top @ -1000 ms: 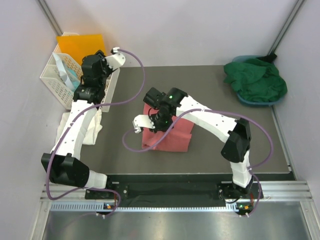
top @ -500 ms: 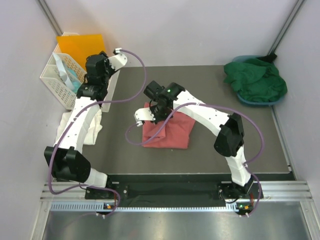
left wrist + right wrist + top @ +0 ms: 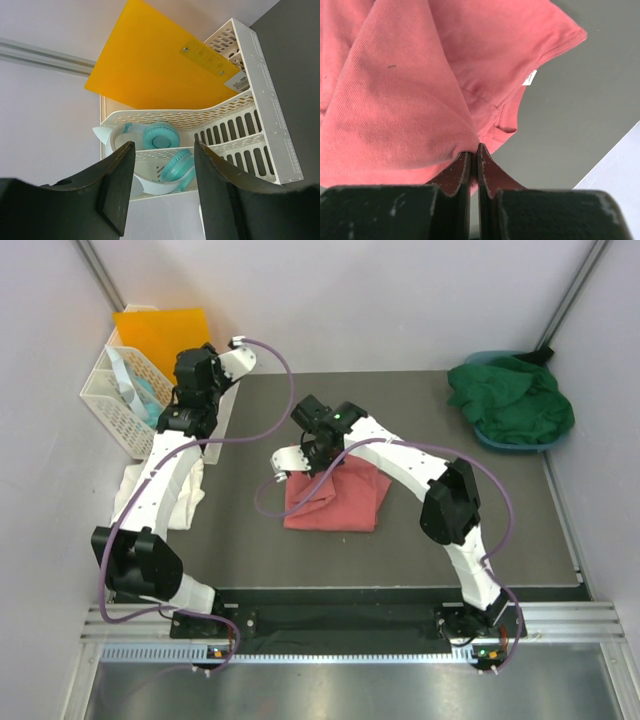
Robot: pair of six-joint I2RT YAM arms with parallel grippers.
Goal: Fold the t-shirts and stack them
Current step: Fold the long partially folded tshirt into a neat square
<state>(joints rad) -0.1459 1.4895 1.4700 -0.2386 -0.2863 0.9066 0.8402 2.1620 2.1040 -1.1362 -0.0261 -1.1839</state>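
Note:
The salmon-pink t-shirt (image 3: 340,505) lies partly folded on the dark mat in the middle. My right gripper (image 3: 312,448) is shut on a pinch of its cloth at its far left corner. In the right wrist view the right gripper (image 3: 474,150) clamps the pink t-shirt (image 3: 395,100), and the small white neck label (image 3: 530,77) shows. A dark green t-shirt (image 3: 512,400) is bunched at the far right. The white t-shirt (image 3: 160,495) lies at the left under my left arm. My left gripper (image 3: 192,375) hovers open and empty over the basket, also the left gripper (image 3: 164,150).
A white lattice basket (image 3: 112,410) at the far left holds teal headphones (image 3: 160,137). An orange folder (image 3: 160,330) stands behind it. The green shirt sits in a blue basin (image 3: 500,443). Purple cables loop off both arms.
My right gripper has moved toward the far side, pulling the pink cloth with it, and the shirt now lies lower and flatter. The left gripper has shifted slightly.

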